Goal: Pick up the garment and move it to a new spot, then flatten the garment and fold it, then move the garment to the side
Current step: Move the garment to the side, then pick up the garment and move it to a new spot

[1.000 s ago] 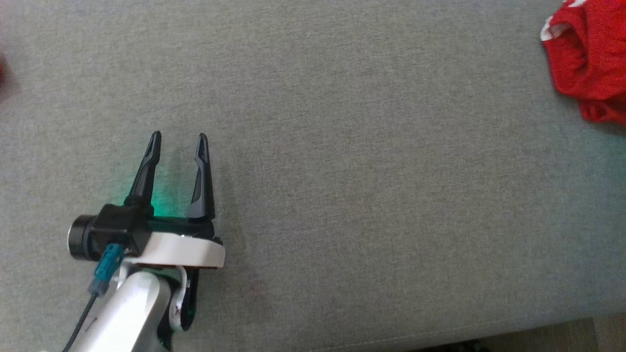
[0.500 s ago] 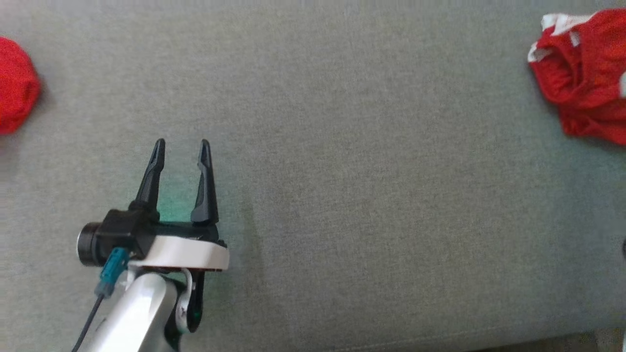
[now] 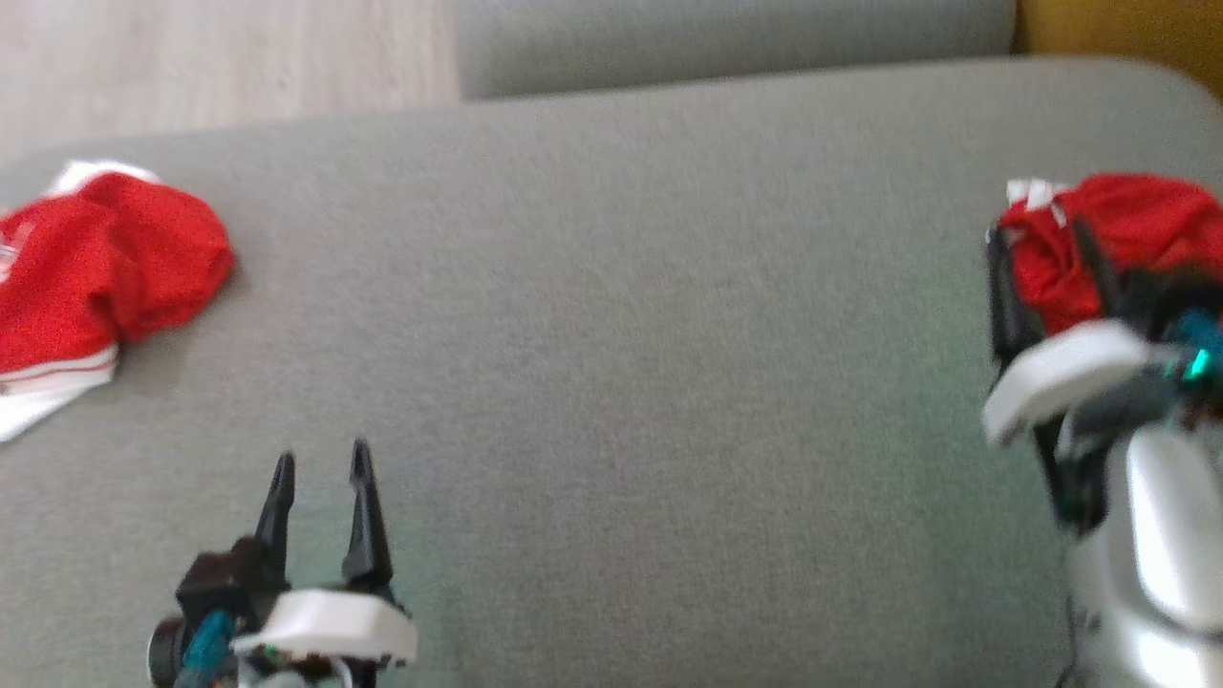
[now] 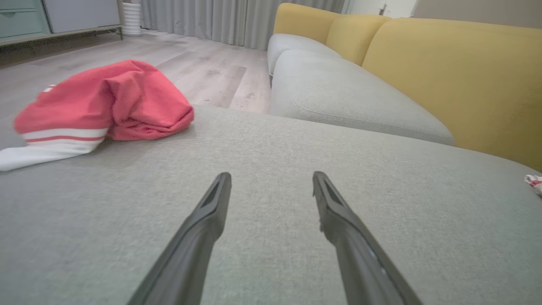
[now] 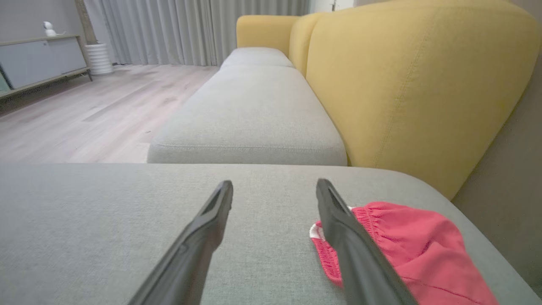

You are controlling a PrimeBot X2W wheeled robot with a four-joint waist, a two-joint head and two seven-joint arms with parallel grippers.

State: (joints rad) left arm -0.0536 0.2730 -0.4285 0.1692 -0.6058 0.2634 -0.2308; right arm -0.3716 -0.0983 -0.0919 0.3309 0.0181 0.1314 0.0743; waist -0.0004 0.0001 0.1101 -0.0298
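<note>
At right edge of grey sofa cushion [image 3: 621, 363] sits bunched red fabric garment [image 3: 1142, 215], with right gripper [image 3: 1039, 239] just beside it, fingers spread, empty; left gripper [image 3: 320, 459] fingers apart, empty too. At left edge, red-and-white striped garment [image 3: 105, 258]. Neither looks folded — flattening, folding likely left.

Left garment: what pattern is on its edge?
Red garment, edge band white with a red stripe; best in left wrist view.

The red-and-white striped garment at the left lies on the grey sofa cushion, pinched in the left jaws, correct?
Not pinched. The red-and-white striped garment lies on the grey sofa cushion loose, apart from the left gripper, whose jaws stand open, as the left wrist view shows.
</note>
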